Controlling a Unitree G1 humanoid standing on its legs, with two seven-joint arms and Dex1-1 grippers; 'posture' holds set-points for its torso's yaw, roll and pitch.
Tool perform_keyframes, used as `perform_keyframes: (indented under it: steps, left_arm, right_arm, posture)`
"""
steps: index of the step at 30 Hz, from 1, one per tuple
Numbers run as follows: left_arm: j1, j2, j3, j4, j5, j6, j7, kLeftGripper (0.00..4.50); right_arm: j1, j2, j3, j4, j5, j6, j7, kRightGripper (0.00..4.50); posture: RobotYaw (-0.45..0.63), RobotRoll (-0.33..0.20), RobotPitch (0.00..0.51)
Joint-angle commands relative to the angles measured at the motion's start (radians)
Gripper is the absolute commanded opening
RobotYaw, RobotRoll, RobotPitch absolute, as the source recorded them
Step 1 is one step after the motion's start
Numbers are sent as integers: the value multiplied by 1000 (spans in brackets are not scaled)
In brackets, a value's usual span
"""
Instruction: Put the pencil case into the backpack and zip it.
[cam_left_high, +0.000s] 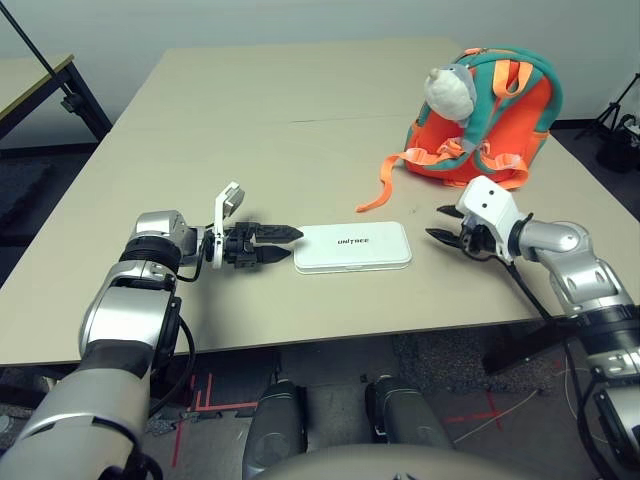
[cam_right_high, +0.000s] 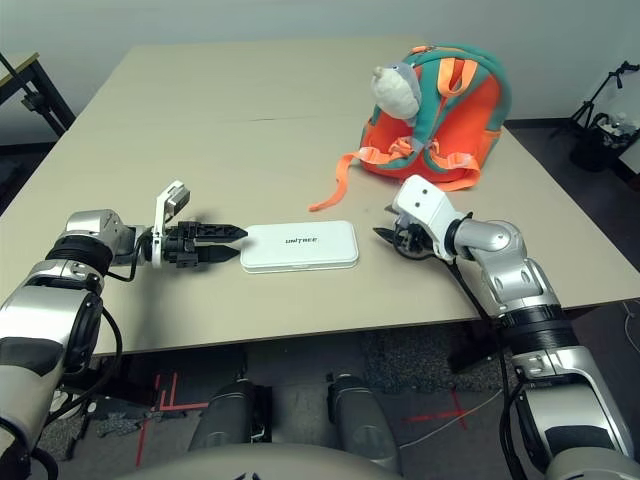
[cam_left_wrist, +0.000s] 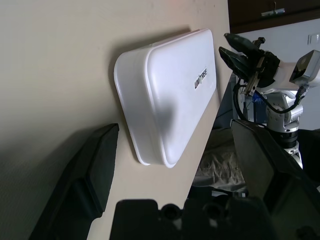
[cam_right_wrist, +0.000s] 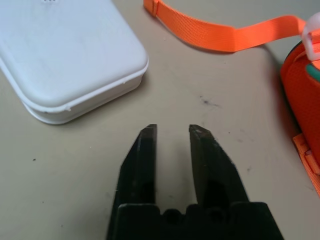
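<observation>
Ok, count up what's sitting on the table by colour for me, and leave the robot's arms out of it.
White: 1, the pencil case.
Orange with teal trim: 1, the backpack.
Grey-white: 1, the plush animal hanging on the backpack.
Total: 3.
</observation>
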Motion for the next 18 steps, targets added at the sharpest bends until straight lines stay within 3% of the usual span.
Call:
perform_keyframes:
  steps: [1,18]
  left_arm:
    - [-7,-3,2,20,41,-15,0,4500]
    - [-3,-10,2,1,84,-30,-42,4500]
  right_arm:
    - [-22,13,27,51,-36,-18,-13,47]
    - [-70,100,114,163,-123,-71,-21,47]
  posture:
    - [-173,0,41]
    - [-160,0,40]
